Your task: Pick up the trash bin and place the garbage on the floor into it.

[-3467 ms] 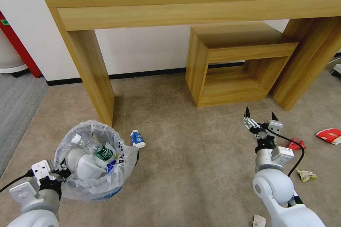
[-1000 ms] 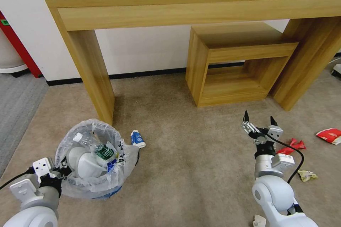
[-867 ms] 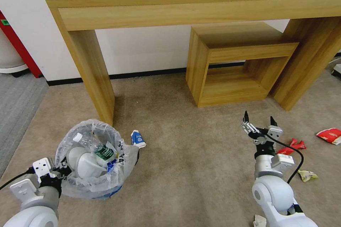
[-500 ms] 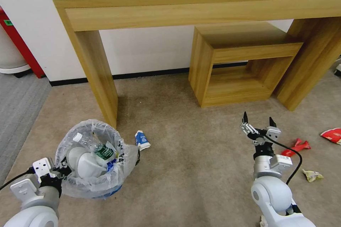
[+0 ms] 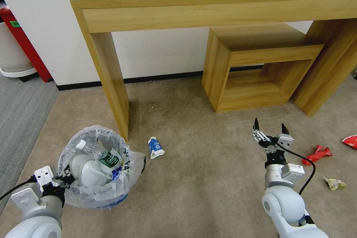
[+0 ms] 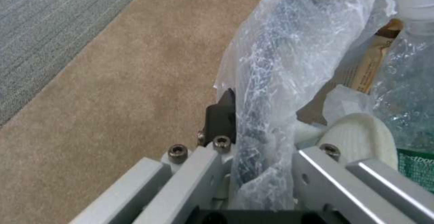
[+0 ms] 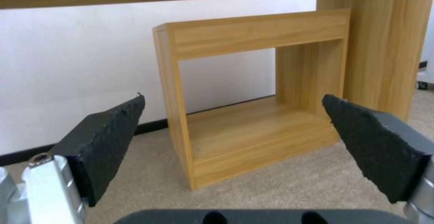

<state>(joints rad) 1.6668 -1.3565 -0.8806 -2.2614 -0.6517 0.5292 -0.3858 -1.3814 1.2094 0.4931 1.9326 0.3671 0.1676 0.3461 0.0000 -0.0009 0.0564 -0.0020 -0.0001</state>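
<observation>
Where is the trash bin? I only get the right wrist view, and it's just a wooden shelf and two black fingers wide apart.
Observer: The trash bin is on the robot's left side. The left hand is clamped on its bag-lined rim.
Operator: What's inside it?
Observer: A green-label plastic bottle lies on top of some white litter.
Operator: Is any garbage lying on the floor?
Observer: Yes. A blue-white wrapper lies on the beige carpet, between the bin and your open right hand.
</observation>
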